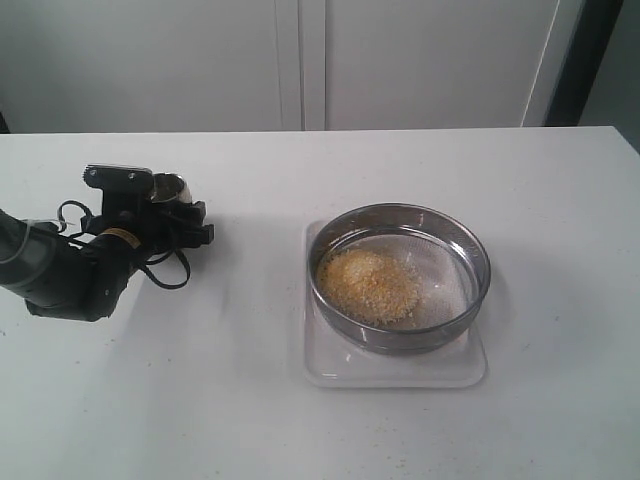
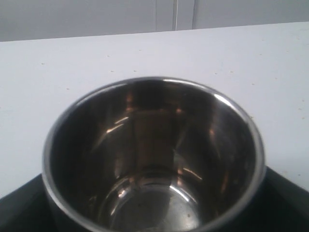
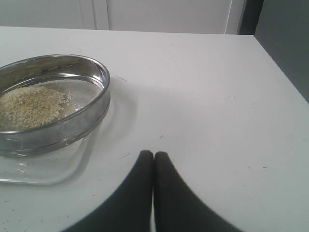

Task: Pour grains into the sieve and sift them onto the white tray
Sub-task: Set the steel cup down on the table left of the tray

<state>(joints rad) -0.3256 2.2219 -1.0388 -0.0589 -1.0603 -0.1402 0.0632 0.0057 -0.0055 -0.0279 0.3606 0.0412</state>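
Note:
The sieve point(image 1: 481, 262), a wide steel ring with a mesh bottom, sits on the white tray point(image 1: 400, 373) right of centre. A golden-yellow heap of grains point(image 1: 368, 285) lies on the left half of its mesh. At the far left, low over the table, my left gripper point(image 1: 176, 206) is open around an upright steel cup point(image 1: 170, 187). The cup point(image 2: 154, 159) looks empty, and black fingers point(image 2: 19, 212) flank its sides. My right gripper point(image 3: 153, 154) is shut on nothing, high over bare table beside the sieve point(image 3: 72, 123), the grains point(image 3: 29, 106) and the tray point(image 3: 48, 170).
The white table point(image 1: 250, 400) reaches a back edge in front of pale cabinet doors point(image 1: 300, 60). Its side edge point(image 3: 275, 63) shows in the right wrist view. Small specks dot the tabletop.

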